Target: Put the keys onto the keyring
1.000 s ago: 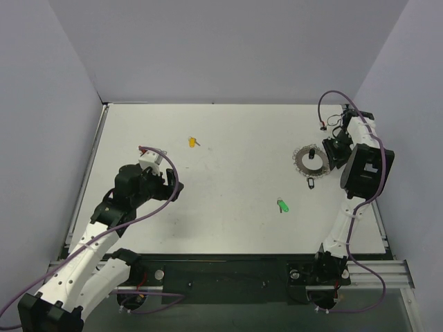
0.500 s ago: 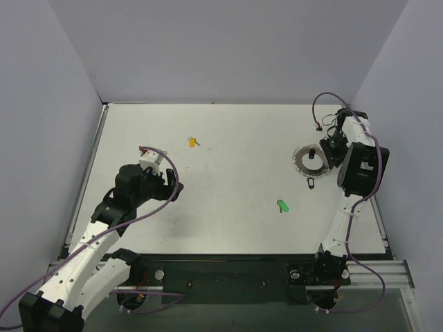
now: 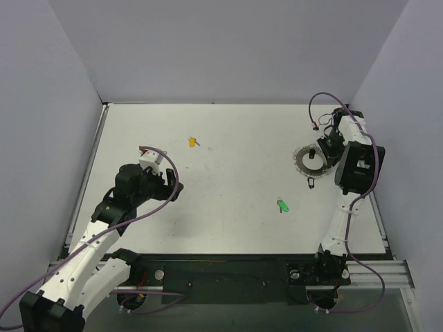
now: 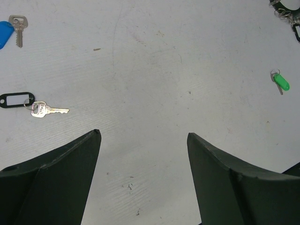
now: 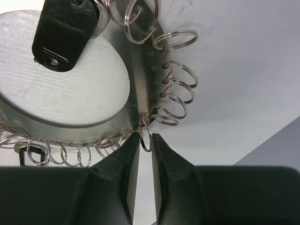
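Note:
The keyring (image 3: 302,160) is a flat silvery hoop edged with wire loops at the right of the table. In the right wrist view the keyring (image 5: 140,89) fills the top, with a black tag (image 5: 65,33) hanging on its upper loops. My right gripper (image 5: 146,140) is closed to a narrow gap on one small wire loop at the hoop's edge. A green-headed key (image 3: 282,205) lies in front of the hoop and also shows in the left wrist view (image 4: 280,80). My left gripper (image 4: 143,136) is open and empty above bare table.
A yellow-headed key (image 3: 192,142) lies mid-table towards the back. A black tag (image 3: 311,184) lies just in front of the hoop. The left wrist view shows a blue-headed key (image 4: 5,29) and a silver key on a black tag (image 4: 44,110) at its left.
My right arm's wrist has shifted a little up and left at the hoop's right edge. The left arm, the keys and the hoop have not moved.

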Motion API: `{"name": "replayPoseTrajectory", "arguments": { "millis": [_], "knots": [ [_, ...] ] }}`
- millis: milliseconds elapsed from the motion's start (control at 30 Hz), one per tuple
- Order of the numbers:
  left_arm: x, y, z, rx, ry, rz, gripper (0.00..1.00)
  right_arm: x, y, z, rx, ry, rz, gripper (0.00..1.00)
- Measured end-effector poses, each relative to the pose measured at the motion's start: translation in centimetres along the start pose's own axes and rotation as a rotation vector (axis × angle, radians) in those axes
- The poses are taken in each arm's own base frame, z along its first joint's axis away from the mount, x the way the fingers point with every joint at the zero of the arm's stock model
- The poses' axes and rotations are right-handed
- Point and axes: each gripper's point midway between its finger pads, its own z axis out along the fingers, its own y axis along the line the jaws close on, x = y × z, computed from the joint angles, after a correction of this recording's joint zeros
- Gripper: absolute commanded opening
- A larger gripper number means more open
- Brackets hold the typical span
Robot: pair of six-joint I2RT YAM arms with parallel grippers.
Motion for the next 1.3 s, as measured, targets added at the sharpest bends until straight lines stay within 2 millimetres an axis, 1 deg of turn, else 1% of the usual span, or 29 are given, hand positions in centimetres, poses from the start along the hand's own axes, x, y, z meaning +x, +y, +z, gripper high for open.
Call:
{"name": "replayPoseTrajectory", "arguments": {
  "millis": [233,533,667,767,867,967,1100,1300],
  "knots": [
    [0.0,0.0,0.0,0.001,0.001,-0.002,0.84,-0.1,-0.1,-0.1,0.003,-0.002,-0.007,0.01],
    [0.0,0.0,0.0,0.004,0.002,-0.003,0.84,-0.1,-0.1,-0.1,-0.004,-0.009,-0.007,0.00],
    [0.0,0.0,0.0,0.005,0.002,-0.003,0.84,-0.5,0.1,-0.8,-0.016,-0.041,0.019,0.00],
    [-0.1,0.0,0.0,0.008,-0.001,-0.003,0.84,-1.3,0.0,-2.5,-0.013,-0.101,0.056,0.00],
    [-0.2,0.0,0.0,0.010,-0.007,-0.003,0.84,-2.2,-0.2,-5.0,0.006,-0.178,0.090,0.00],
    [-0.1,-0.1,0.0,0.013,-0.009,-0.004,0.84,-3.1,-0.3,-7.9,0.019,-0.264,0.127,0.00],
    [-0.5,-0.3,-0.2,0.026,-0.027,-0.001,0.84,-4.3,-0.1,-11.1,0.015,-0.362,0.166,0.00],
    [-0.8,-0.6,-0.3,0.044,-0.054,0.004,0.84,-5.3,0.9,-14.4,-0.022,-0.468,0.213,0.00]
  ]
}}
